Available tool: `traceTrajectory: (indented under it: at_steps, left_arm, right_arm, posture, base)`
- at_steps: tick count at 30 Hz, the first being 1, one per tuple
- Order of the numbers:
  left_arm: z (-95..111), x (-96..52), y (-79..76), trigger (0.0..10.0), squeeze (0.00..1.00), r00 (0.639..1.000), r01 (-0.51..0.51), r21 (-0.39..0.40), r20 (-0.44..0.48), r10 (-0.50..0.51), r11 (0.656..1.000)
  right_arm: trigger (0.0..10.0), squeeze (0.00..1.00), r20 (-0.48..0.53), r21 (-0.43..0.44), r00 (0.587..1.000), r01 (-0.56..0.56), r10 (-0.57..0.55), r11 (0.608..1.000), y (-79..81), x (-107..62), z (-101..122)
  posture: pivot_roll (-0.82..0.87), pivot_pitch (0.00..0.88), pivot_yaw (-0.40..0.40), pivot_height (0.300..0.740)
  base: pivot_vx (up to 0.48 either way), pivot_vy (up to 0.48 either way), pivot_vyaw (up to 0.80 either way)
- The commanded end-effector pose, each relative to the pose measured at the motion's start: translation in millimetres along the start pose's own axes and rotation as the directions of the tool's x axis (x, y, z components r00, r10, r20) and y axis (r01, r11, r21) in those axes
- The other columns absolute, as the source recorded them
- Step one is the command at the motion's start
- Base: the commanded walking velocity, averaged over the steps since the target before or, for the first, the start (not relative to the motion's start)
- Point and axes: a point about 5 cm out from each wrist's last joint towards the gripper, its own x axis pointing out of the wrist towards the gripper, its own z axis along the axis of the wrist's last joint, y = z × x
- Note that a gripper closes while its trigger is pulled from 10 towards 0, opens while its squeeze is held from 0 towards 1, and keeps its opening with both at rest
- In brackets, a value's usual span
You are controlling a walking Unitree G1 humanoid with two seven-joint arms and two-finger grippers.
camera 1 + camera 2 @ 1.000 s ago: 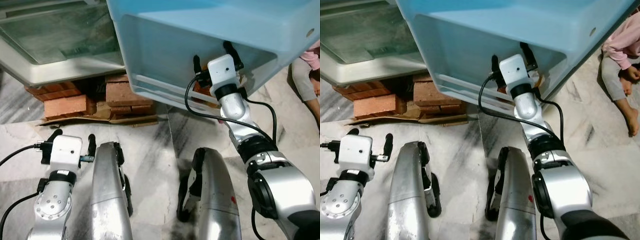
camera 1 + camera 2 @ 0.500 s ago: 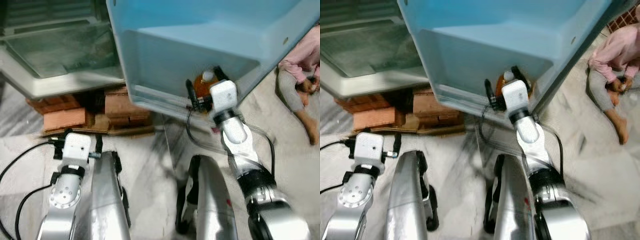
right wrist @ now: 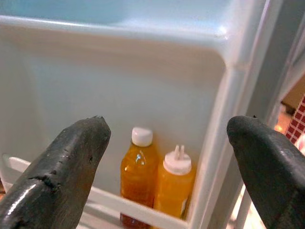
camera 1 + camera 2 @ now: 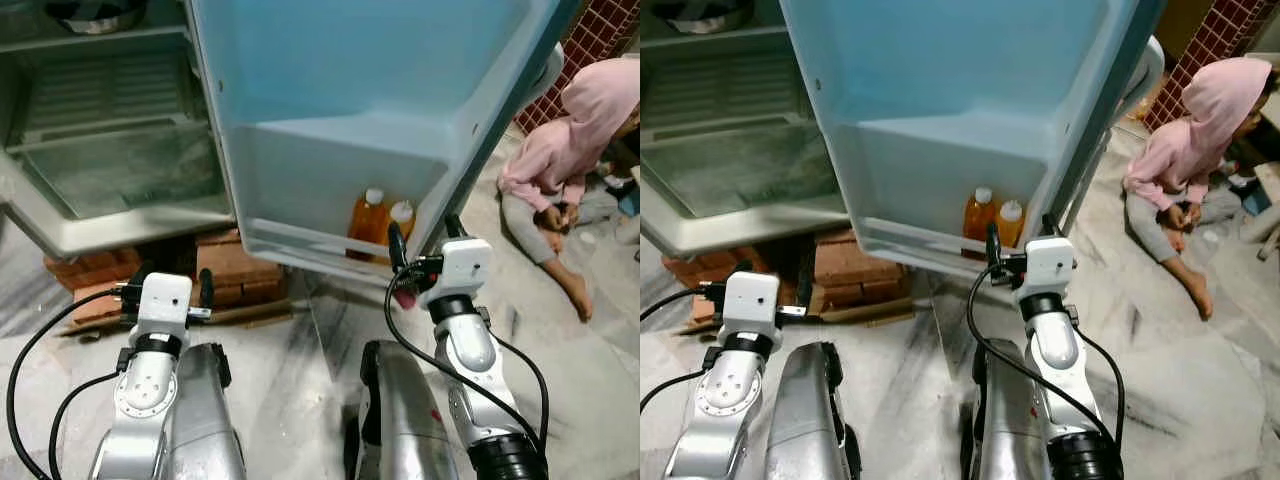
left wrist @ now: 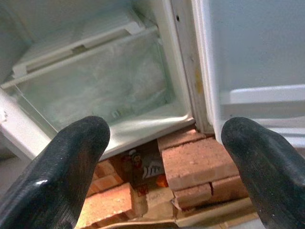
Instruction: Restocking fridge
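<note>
The right gripper (image 4: 422, 248) has pulled back out of the fridge door (image 4: 380, 90), fingers spread wide and empty; the two orange bottles (image 3: 155, 179) now stand uncovered on the door shelf (image 4: 300, 245). The left gripper (image 4: 168, 291) hangs open, holding nothing. Marble floor (image 4: 590, 370), bricks (image 5: 195, 162) under the fridge, a person (image 4: 560, 150) seated beyond.

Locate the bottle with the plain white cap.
The orange bottle stands in the fridge door's bottom shelf, beside the nozzle-topped bottle, ahead of the open right gripper.
</note>
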Motion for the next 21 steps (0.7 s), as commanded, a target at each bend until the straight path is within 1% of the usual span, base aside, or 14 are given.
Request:
traceTrajectory:
  at_steps: [1, 2, 3, 5, 6, 8, 9, 12, 15, 18, 21]
  left_arm:
    - [-4, 2.2, 2.5, 10.0, 0.0, 1.0, -0.012, 0.0, -0.005, 0.012, 1.0]
    - [-5, 3.2, 3.0, 10.0, 0.0, 1.0, -0.012, 0.002, -0.004, 0.012, 1.0]
    - [-7, 4.9, 3.6, 10.0, 0.0, 1.0, -0.015, 0.005, -0.007, 0.015, 1.0]
    - [-8, 6.5, 3.6, 10.0, 0.0, 1.0, -0.019, 0.003, -0.008, 0.019, 1.0]
    - [-7, 10.0, 2.8, 10.0, 0.0, 1.0, -0.022, 0.001, -0.005, 0.022, 1.0]
    - [-6, 13.1, 0.8, 10.0, 0.0, 1.0, -0.017, 0.0, 0.001, 0.017, 1.0]
    - [-5, 14.4, -0.2, 10.0, 0.0, 1.0, -0.014, -0.001, 0.005, 0.014, 1.0]
    - [1, 19.5, -8.1, 10.0, 0.0, 0.998, 0.033, 0.035, 0.046, -0.034, 0.999]
    - [0, 21.1, -10.7, 10.0, 0.0, 0.998, 0.046, 0.036, 0.047, -0.047, 0.998]
    - [-1, 26.5, -10.0, 10.0, 0.0, 0.999, 0.012, 0.043, 0.035, -0.013, 0.999]
    - [1, 30.8, -9.7, 10.0, 0.0, 0.999, 0.013, 0.047, 0.047, -0.016, 0.999]
  right_arm:
    - [10.0, 0.0, -0.039, 0.055, 0.998, 0.048, -0.046, 0.997, -5.2, -1.3, -3]
    - [10.0, 0.0, -0.048, 0.077, 0.997, 0.062, -0.059, 0.995, -5.7, -0.2, -4]
    - [10.0, 0.0, -0.048, 0.086, 0.997, 0.072, -0.068, 0.994, -5.7, 3.1, -5]
    - [10.0, 0.0, -0.043, 0.081, 0.996, 0.076, -0.073, 0.994, -6.3, 5.1, -3]
    - [10.0, 0.0, -0.037, 0.087, 0.995, 0.095, -0.092, 0.992, -8.2, 8.2, 0]
    - [10.0, 0.0, -0.04, 0.096, 0.994, 0.103, -0.1, 0.99, -8.9, 8.7, 1]
    - [10.0, 0.0, -0.042, 0.097, 0.994, 0.103, -0.1, 0.99, -8.9, 8.4, 1]
    - [10.0, 0.0, -0.05, 0.089, 0.995, 0.091, -0.087, 0.992, -9.1, 8.0, 1]
    - [10.0, 0.0, -0.052, 0.091, 0.995, 0.092, -0.087, 0.992, -10.5, 8.7, 1]
    - [10.0, 0.0, -0.051, 0.085, 0.995, 0.089, -0.085, 0.992, -12.5, 10.8, 0]
    - [10.0, 0.0, -0.039, 0.078, 0.997, 0.073, -0.07, 0.994, -11.3, 15.5, 3]
  posture:
    - [0.11, 0.035, -0.027, 0.558]
    - [0.11, 0.035, -0.027, 0.563]
    - [0.1, 0.016, -0.024, 0.573]
    - [0.1, 0.007, -0.026, 0.578]
    - [0.1, 0.0, -0.026, 0.588]
    - [0.1, 0.0, -0.024, 0.598]
    - [0.1, 0.0, -0.024, 0.603]
    - [0.09, 0.0, -0.022, 0.623]
    - [0.09, 0.0, -0.021, 0.638]
    - [0.08, 0.0, -0.015, 0.663]
    - [0.08, 0.0, -0.014, 0.678]
  base:
    - [0.0, 0.0, 0.0]
    - [0.0, 0.0, 0.0]
    - [0.0, 0.0, 0.0]
    - [0.0, 0.0, 0.0]
    - [0.0, 0.0, 0.0]
    - [0.0, 0.0, 0.0]
    - [0.0, 0.0, 0.0]
    - [0.0, 0.0, 0.0]
    - [0.0, 0.0, 0.0]
    - [0.0, 0.0, 0.0]
    - [0.0, 0.0, 0.0]
